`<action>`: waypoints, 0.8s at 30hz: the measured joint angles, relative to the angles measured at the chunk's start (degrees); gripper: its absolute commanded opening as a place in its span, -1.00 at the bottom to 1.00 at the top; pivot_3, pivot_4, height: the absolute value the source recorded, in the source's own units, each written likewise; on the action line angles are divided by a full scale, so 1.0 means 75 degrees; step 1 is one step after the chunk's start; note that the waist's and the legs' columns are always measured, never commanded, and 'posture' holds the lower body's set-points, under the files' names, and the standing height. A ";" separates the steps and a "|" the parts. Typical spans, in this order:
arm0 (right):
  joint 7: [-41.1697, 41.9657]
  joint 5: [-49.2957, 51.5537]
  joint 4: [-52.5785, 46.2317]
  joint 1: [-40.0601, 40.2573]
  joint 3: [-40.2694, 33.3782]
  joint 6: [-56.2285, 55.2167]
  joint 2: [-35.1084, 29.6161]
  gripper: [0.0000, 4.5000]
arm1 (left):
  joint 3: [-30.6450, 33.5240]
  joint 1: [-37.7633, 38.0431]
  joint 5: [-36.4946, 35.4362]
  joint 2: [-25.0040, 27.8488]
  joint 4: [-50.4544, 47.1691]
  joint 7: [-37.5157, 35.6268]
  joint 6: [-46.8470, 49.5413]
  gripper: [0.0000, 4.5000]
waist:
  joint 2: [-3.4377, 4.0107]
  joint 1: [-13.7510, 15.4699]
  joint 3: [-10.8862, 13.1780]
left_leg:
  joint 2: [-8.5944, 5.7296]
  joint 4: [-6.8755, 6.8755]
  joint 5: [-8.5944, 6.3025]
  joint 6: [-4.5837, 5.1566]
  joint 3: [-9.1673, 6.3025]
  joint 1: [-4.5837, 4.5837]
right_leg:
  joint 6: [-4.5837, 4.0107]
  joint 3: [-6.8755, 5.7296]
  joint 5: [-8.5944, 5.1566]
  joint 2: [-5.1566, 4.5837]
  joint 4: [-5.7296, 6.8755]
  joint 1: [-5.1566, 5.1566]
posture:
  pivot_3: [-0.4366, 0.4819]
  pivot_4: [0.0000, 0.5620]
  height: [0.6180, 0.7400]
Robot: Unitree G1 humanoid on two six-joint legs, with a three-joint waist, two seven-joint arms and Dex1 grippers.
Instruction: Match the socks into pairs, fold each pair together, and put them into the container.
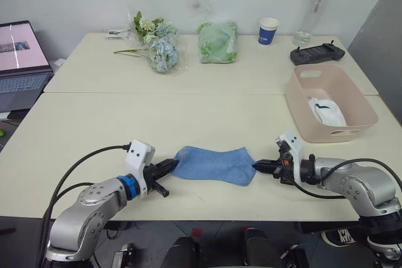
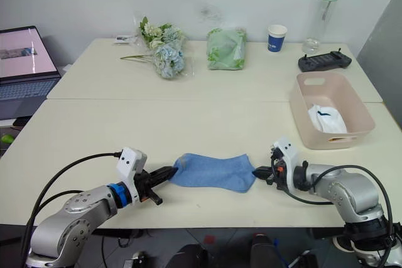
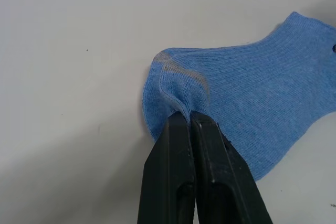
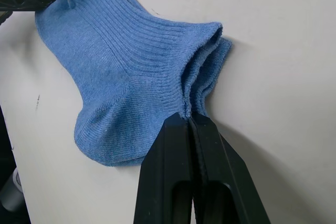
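Light blue socks lie flat near the table's front edge, stacked one on the other. My left gripper is shut on the toe end. My right gripper is shut on the cuff end. The cuff shows two layers in the right wrist view. The pale pink container stands at the right of the table, with a white sock with a small dark mark lying inside it.
At the back of the table are a bunch of flowers, a green cloth bundle, a blue-and-white paper cup, a clear bottle and a black controller. A laptop stands off to the left.
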 measured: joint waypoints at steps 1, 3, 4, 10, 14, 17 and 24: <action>0.0000 -0.0002 0.0000 0.0000 0.0000 0.0001 0.0000 -1.00 | 0.0000 -0.0004 0.0000 0.0000 0.0016 0.0002 0.0000 -0.99 | 0.0000 0.0000 0.0000 | 0.0000 0.0000 0.0000 0.0000 0.0000 0.0000 | 0.0000 0.0000 0.0000 0.0000 0.0000 0.0000 | -0.05 -0.47 1.00; 0.0002 -0.0002 0.0000 0.0002 -0.0004 0.0005 0.0000 -1.00 | -0.0003 -0.0004 0.0000 0.0000 0.0023 0.0004 -0.0002 -0.99 | 0.0000 0.0000 0.0000 | 0.0000 0.0000 0.0000 0.0000 -0.0001 0.0000 | 0.0000 -0.0001 0.0000 0.0000 0.0000 0.0000 | -0.05 -0.47 1.00; 0.0004 0.0001 0.0000 0.0008 -0.0015 0.0014 0.0000 -1.00 | -0.0008 -0.0009 0.0001 0.0000 0.0032 0.0004 -0.0010 -0.99 | 0.0000 0.0000 0.0000 | 0.0000 0.0000 0.0000 0.0000 -0.0001 0.0000 | 0.0000 -0.0001 0.0000 0.0000 0.0000 0.0000 | -0.05 -0.47 1.00; 0.0004 0.0006 -0.0006 0.0039 -0.0050 0.0041 0.0001 -1.00 | -0.0011 -0.0197 0.0061 -0.0022 0.0094 0.0016 -0.0123 -0.99 | 0.0000 0.0000 0.0000 | 0.0000 0.0000 0.0000 0.0000 -0.0001 0.0000 | 0.0000 -0.0001 0.0000 0.0000 0.0000 0.0000 | -0.05 -0.47 1.00; 0.0005 0.0019 -0.0016 0.0089 -0.0128 0.0051 0.0002 -1.00 | -0.0010 -0.0217 0.0062 -0.0120 0.0109 0.0010 -0.0147 -0.99 | 0.0000 0.0002 0.0000 | 0.0000 0.0000 0.0000 0.0000 -0.0001 0.0000 | 0.0000 -0.0001 0.0000 0.0000 0.0000 0.0000 | -0.05 -0.47 1.00; 0.0005 0.0020 -0.0016 0.0109 -0.0169 0.0050 0.0002 -1.00 | -0.0005 -0.0232 0.0053 -0.0146 0.0116 -0.0018 -0.0190 -0.99 | 0.0000 0.0001 0.0000 | 0.0000 0.0000 0.0000 0.0000 -0.0002 0.0000 | 0.0000 -0.0002 0.0000 0.0000 0.0000 0.0000 | -0.05 -0.47 1.00; 0.0005 0.0044 -0.0050 0.0194 -0.0197 0.0043 0.0016 -1.00 | -0.0026 -0.0426 0.0159 -0.0144 0.0359 -0.0173 -0.0490 -0.99 | 0.0000 -0.0001 0.0000 | 0.0000 0.0000 0.0000 0.0000 -0.0001 0.0000 | 0.0000 -0.0001 0.0000 0.0000 0.0000 0.0000 | -0.05 -0.47 1.00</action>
